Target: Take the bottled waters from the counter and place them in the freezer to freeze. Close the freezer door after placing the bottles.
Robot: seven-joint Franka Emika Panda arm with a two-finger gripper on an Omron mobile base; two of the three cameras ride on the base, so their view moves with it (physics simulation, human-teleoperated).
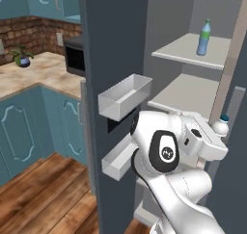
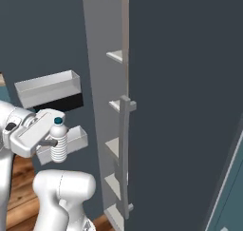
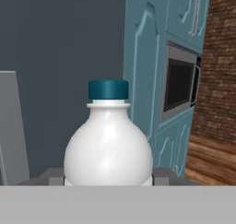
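Pincer (image 2: 53, 143) is gripping the white bottle (image 2: 59, 144) upright, probably so it'll stand on a freezer (image 1: 169, 45) shelf. Blue bottle (image 1: 204, 37) is already sitting near the upper shelf's front edge.

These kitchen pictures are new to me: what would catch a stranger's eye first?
Probably the big white robot arm in the foreground, its gripper shut on a whitish bottle with a teal cap, held upright in front of the open freezer. Next, a blue bottle with a green cap stands alone on an upper freezer shelf. The freezer door hangs open at the left, pale bins on its inner face.
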